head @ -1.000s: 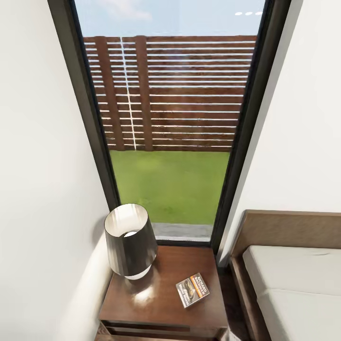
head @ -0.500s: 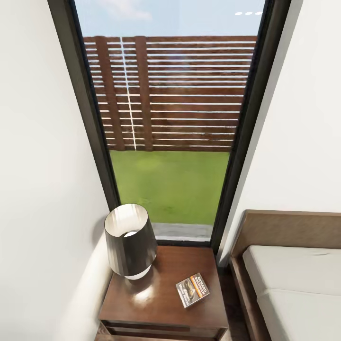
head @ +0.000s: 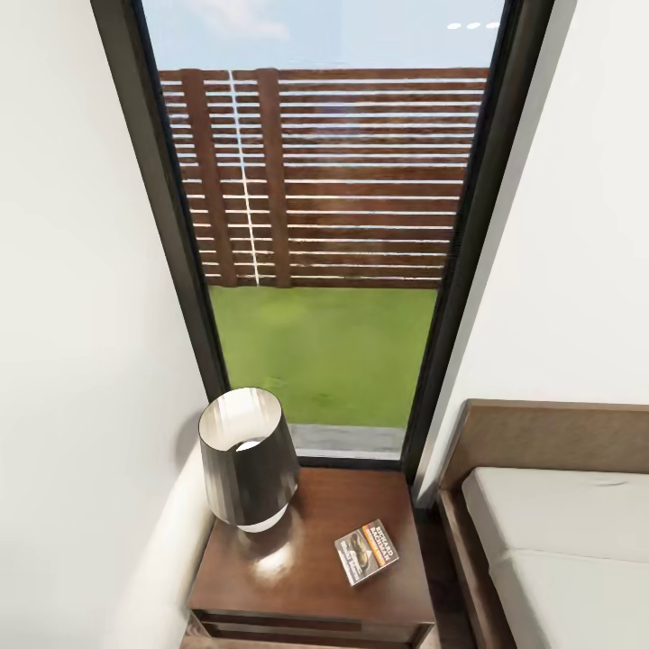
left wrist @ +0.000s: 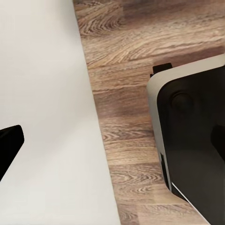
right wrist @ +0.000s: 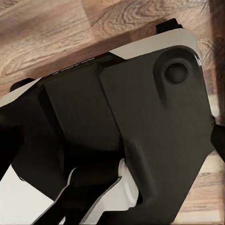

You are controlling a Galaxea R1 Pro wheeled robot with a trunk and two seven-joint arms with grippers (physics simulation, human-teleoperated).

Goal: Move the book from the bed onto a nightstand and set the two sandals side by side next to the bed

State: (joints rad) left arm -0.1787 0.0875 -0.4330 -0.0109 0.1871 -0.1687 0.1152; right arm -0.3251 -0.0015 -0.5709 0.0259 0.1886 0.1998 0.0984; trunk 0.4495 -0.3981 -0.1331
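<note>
Bedroom floor planks (left wrist: 126, 70) lie under both my wrists, jaws' state impossible to tell. Ahead, the book (head: 367, 552) lies flat on the nightstand (head: 270, 577), beside the bed (head: 559, 532); no sandals in view.

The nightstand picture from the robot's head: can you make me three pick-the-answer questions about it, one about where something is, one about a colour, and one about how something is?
1. Where does the small paperback book with the orange band lie?
A. on the light-grey mattress
B. on the glossy reddish-brown wooden nightstand
C. on the floor

2. What colour is the outside of the round lamp shade?
A. bright blue
B. yellow
C. dark grey-brown

3. How does the book lie?
A. flat, cover up
B. standing on its edge
C. propped against the lamp

Answers: 1 B, the book rests on the nightstand's top, right of the lamp. 2 C, the shade is dark outside and pale inside. 3 A, its cover lettering faces up.
</note>
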